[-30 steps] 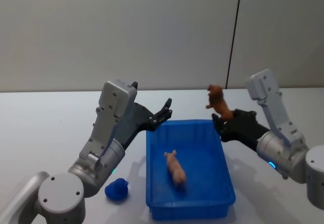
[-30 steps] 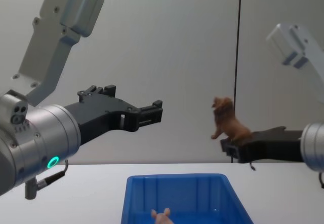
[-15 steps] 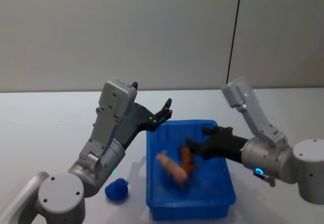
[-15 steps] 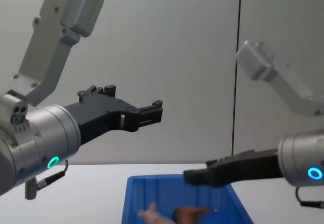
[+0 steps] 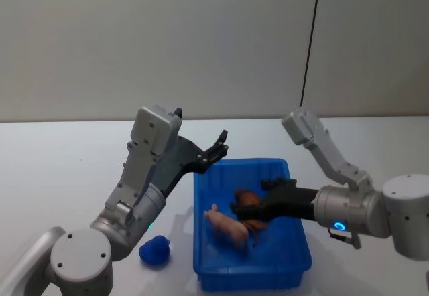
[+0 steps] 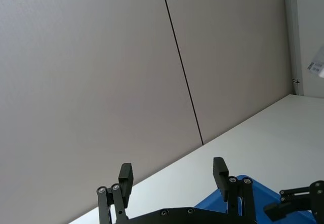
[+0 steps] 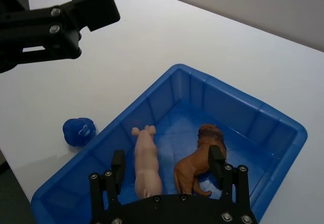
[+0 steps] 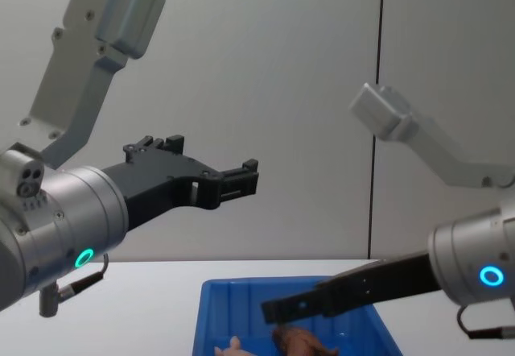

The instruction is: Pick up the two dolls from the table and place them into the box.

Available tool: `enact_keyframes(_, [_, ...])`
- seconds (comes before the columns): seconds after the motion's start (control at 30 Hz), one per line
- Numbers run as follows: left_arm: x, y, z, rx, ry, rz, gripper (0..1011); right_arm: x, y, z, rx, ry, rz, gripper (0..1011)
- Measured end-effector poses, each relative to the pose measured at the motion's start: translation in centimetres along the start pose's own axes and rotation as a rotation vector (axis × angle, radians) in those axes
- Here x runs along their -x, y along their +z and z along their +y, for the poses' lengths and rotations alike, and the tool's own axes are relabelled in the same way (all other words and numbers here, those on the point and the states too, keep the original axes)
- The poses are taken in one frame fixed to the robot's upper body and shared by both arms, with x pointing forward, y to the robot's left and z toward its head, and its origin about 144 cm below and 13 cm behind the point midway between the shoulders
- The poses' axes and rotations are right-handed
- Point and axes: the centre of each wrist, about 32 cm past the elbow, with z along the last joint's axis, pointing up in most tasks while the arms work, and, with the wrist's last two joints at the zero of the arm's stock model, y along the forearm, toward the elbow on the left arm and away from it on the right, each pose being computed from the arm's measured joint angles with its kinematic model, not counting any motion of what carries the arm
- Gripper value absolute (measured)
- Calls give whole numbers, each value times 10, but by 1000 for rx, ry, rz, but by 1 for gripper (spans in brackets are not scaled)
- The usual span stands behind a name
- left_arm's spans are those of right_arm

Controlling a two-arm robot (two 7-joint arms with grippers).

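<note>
Down in the blue box [image 7: 281,126], right tool [image 7: 167,157] gapes empty over lion [image 7: 198,159] and pig [image 7: 146,160]; both are inside. Above the table, left tool [image 6: 172,170] hangs open, empty.

Before me plain grey wall [image 5: 167,41], flat, matte; thin dark vertical seam [image 5: 309,41] splits it right of centre; white table [image 5: 53,169] runs back to wall foot; from my left wrist, pale frame [image 6: 291,36] at wall's far end; light soft, even.
</note>
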Motion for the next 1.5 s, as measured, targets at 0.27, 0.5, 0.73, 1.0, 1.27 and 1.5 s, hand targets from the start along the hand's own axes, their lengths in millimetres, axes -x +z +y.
enact_keyframes(0.27, [0, 0, 0, 0, 0, 0, 1001, -6, 2, -12, -39, -45, 12, 1001])
enact_keyframes(0.5, [0, 0, 0, 0, 0, 0, 1001, -13, 0, -28, -92, -129, 22, 1001])
enact_keyframes(0.73, [0, 0, 0, 0, 0, 0, 1001, -18, -5, -44, -138, -222, 35, 1001])
enact_keyframes(1.0, [0, 0, 0, 0, 0, 0, 1001, -23, -14, -61, -180, -332, 51, 1001])
enact_keyframes(1.27, [-6, 1, 5, -15, -2, 3, 1001, -28, -25, -80, -226, -464, 70, 1001])
enact_keyframes(1.5, [-18, 5, 22, -69, 0, 28, 1001, -32, -34, -94, -261, -572, 88, 1001])
